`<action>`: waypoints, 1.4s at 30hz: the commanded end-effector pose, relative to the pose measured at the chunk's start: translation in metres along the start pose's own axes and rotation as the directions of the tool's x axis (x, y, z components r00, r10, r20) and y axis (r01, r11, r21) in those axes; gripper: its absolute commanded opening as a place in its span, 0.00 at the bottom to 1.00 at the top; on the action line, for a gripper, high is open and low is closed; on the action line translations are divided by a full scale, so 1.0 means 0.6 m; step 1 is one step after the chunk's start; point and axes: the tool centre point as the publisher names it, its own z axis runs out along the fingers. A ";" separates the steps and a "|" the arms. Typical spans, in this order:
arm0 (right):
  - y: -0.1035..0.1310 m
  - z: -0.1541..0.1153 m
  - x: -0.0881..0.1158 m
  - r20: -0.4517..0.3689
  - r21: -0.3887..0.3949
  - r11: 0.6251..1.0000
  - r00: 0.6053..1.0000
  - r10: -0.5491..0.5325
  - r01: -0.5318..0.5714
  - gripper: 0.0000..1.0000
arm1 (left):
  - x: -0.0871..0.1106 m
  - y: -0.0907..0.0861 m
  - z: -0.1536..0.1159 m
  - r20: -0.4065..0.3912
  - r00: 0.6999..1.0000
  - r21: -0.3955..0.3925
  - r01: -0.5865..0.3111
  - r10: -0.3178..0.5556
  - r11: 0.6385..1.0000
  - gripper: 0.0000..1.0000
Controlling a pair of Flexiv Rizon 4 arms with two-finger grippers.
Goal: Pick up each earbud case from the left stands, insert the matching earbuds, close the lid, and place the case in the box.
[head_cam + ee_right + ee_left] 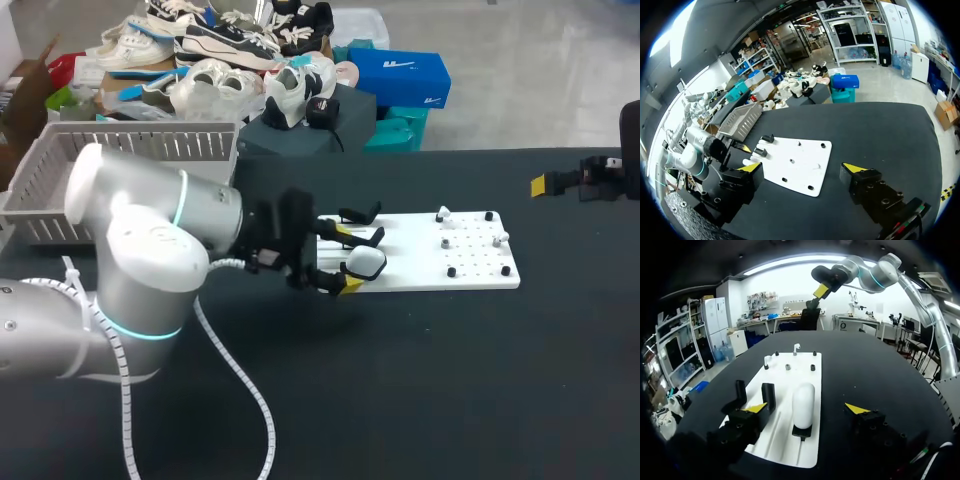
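left arm [130,270] fills the table's [400,400] near left corner. left gripper [806,408] is spread wide over the board's [470,275] left end and holds nothing. the case [803,405] sits on its stand [801,433] at that end, by the board's near edge. it lies directly between the fingers and is apparently touched by neither. its long axis runs ahead along the board's length, so the jaws would close across its narrow width. the left arm is far the nearer. right gripper [802,167], also wide and empty, hangs by the table's right edge. earbuds [442,214] stand at the board's right end.
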 end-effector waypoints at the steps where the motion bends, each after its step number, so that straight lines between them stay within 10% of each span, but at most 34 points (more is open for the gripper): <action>1: -0.001 0.000 -0.001 -0.002 -0.002 1.000 1.000 -0.001 0.001 1.00 | 0.003 0.007 0.006 -0.001 1.000 0.033 0.003 -0.003 0.999 0.96; 25: -0.001 0.000 -0.001 -0.002 -0.002 1.000 1.000 -0.001 0.001 1.00 | 0.009 -0.003 0.015 0.032 0.999 0.090 0.003 -0.005 0.996 0.80; 32: -0.001 0.000 -0.001 -0.002 -0.002 1.000 1.000 -0.001 0.001 1.00 | 0.006 0.002 0.022 0.030 0.999 0.085 0.028 -0.030 0.996 0.53; 42: -0.001 0.000 -0.001 -0.002 -0.002 1.000 1.000 -0.001 0.001 1.00 | 0.006 0.008 0.024 0.026 0.999 0.082 0.043 -0.045 0.996 0.44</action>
